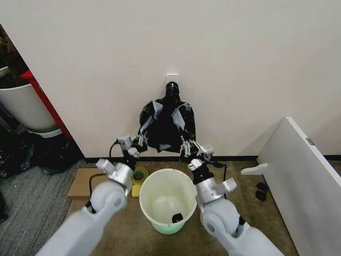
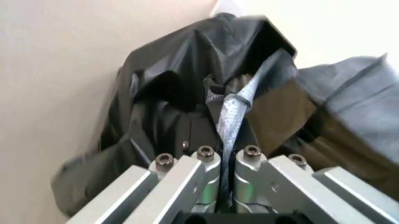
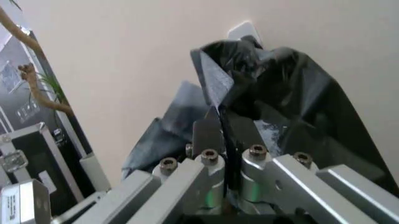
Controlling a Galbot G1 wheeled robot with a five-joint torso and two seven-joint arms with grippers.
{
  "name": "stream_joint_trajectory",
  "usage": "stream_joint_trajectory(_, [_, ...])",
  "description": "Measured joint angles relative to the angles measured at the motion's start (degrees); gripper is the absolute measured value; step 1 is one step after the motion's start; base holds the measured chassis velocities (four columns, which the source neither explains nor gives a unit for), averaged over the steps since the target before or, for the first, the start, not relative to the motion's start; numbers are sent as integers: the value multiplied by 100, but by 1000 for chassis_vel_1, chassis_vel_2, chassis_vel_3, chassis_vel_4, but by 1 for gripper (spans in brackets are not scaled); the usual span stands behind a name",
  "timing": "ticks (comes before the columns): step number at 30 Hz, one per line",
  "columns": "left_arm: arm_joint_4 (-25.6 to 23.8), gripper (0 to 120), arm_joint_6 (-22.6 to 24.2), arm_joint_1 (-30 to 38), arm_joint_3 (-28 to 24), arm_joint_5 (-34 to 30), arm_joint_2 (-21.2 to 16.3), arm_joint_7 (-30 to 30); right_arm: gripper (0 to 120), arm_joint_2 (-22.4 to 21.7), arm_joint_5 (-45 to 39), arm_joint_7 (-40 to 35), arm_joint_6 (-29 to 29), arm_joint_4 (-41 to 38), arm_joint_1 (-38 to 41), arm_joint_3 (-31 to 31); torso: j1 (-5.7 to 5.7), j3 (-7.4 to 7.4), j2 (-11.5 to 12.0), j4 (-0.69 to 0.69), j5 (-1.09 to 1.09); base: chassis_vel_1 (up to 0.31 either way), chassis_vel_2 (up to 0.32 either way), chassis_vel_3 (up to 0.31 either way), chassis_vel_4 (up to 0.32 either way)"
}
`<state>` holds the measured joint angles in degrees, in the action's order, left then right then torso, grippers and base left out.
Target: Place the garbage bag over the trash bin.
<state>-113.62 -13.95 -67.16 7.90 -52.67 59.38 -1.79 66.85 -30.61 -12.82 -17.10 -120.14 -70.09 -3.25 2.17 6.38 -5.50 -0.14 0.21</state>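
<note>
Both grippers — left gripper (image 1: 139, 143), right gripper (image 1: 186, 145) — clamped on garbage bag (image 1: 166, 127) edges, up against the wall behind the trash bin (image 1: 167, 201) — probably to spread its mouth.

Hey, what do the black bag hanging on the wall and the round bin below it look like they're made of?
The garbage bag looks like thin plastic film: glossy black, crinkled, with pale sheen along its folds. The left end effector and right end effector each pinch a fold of it. The trash bin looks like smooth moulded plastic, cream-white with a pale green base, probably rigid.
</note>
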Motion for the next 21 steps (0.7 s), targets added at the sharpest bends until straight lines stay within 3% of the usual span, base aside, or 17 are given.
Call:
stream_joint_trajectory(5, [-436,0,-10,-577,228,348,61,-259,0,-156,315,-275,152,-414,-473,38,0,0,0,1,1,0,0,0,0])
stream_joint_trajectory(11, [-1079,0,-34,-1351,842,1137,101,-1069,0,-318,620,-847,290,-1288,-1365,194,0,0,0,0,2,0,0,0,0])
stream_joint_trajectory(21, [-1302,0,-169,-1634,938,1627,149,-1405,0,-359,980,-915,-73,-1748,-2155,170,-1,0,0,0,0,0,0,0,0])
